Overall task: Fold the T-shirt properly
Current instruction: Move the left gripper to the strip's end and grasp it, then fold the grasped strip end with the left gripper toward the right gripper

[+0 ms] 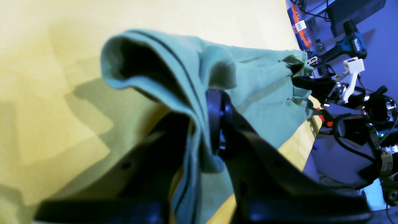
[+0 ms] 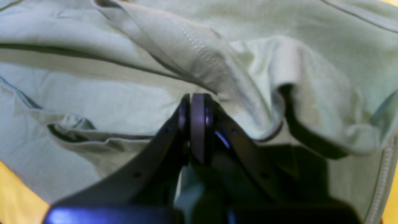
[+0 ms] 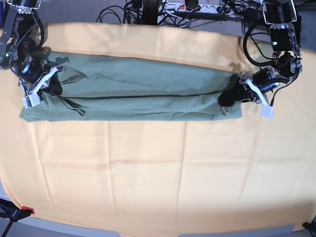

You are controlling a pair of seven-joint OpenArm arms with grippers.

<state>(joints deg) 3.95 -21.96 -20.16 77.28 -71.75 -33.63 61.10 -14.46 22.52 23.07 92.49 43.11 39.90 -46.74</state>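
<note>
Both grippers pinch the T-shirt (image 3: 133, 89), left gripper (image 3: 232, 94) at its right end, right gripper (image 3: 49, 85) at its left. It lies as a long band across the far orange cloth (image 3: 158, 168). Soft, light, floppy fabric; hems and corners look like the surest holds.

T-shirt (image 3: 143, 91): plain muted sage green, no print; darker green lines along seams and folds; paler grey-green in the wrist views.
Cloth (image 3: 158, 173) over the counter: plain orange-yellow, faint crease lines, no pattern.
Left end effector (image 3: 228, 97): black fingers, white bracket behind.
Right end effector (image 3: 53, 88): black fingers, white bracket beside.
Drill (image 1: 349, 43): teal-blue and black, white lettering.
Cables (image 3: 148, 7): black.
Clamp (image 3: 15, 211): black with red tip.
</note>
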